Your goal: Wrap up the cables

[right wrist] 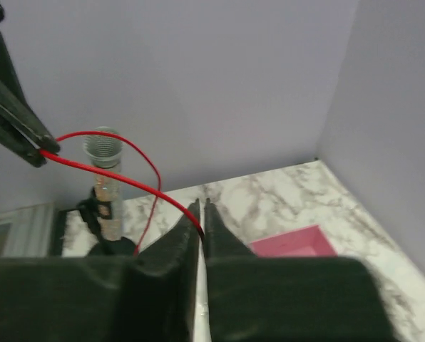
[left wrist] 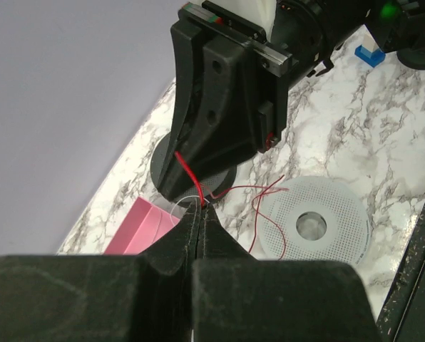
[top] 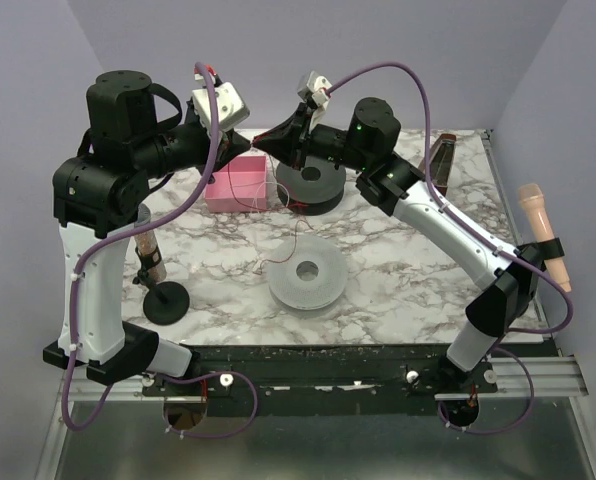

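The cable is a thin red wire (left wrist: 185,168). My left gripper (left wrist: 200,205) is shut on it. My right gripper (right wrist: 201,206) is closing on it, a short way along. The two grippers meet tip to tip above the pink box, left (top: 245,140) and right (top: 261,143). In the right wrist view the wire (right wrist: 120,176) arcs from the left gripper's fingertips (right wrist: 28,146) to mine. The rest of the wire (top: 297,232) hangs down in loose loops onto the white spool (top: 308,272), as the left wrist view (left wrist: 261,214) shows. A black spool (top: 310,186) lies behind.
A pink open box (top: 238,186) sits under the grippers. A clear tube on a black round stand (top: 154,266) stands at the left. A beige handle in a clamp (top: 544,236) is at the right edge. A dark object (top: 440,156) lies at the back right.
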### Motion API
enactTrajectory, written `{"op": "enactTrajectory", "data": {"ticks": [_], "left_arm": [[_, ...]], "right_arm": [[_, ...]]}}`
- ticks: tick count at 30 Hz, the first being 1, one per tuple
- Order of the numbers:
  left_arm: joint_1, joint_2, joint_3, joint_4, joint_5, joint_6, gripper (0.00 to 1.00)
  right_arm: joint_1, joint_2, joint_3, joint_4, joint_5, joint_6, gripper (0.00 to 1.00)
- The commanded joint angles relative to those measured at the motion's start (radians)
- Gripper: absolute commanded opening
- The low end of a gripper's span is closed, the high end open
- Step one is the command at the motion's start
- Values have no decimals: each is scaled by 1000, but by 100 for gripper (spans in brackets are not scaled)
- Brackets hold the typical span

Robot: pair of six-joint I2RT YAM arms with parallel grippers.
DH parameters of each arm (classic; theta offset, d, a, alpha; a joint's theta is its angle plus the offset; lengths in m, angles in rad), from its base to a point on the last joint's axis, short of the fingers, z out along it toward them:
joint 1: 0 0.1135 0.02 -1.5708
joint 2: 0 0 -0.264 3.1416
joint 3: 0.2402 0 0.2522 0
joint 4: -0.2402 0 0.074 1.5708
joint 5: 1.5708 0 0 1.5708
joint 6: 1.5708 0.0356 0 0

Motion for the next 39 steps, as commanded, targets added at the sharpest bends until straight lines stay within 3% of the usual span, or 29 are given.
{"op": "enactTrajectory", "data": {"ticks": [1, 4, 9, 13, 22, 28, 31, 34, 37, 39], "left_arm": [[-4, -6, -12, -5, -8, -3, 0], [-2, -14, -69, -5, -25, 26, 0], [1, -3, -222, 61, 38, 49, 58], [1, 10, -288, 159, 113, 17, 72], [-67, 12, -428, 379, 227, -137, 74], [-111, 7, -524, 593, 288, -327, 81], [-122, 4, -561, 708, 270, -465, 83], [-137, 0, -583, 765, 219, -480, 86], [-154, 9, -607, 812, 232, -503, 82], [-168, 13, -621, 815, 215, -490, 68]], "right_arm": [[-3, -22, 1, 3, 133, 29, 1], [-4, -88, -25, -59, 183, -60, 1], [-3, -139, 94, -262, 219, -145, 1], [-4, -124, 216, -380, 338, -142, 1], [-4, -123, 314, -338, 574, -42, 1], [-4, -134, 306, -269, 660, 5, 1], [-3, -150, 279, -230, 683, 28, 1], [-3, -162, 265, -212, 685, 51, 1], [-3, -166, 256, -201, 676, 68, 1], [-3, -166, 256, -199, 673, 74, 1]]}}
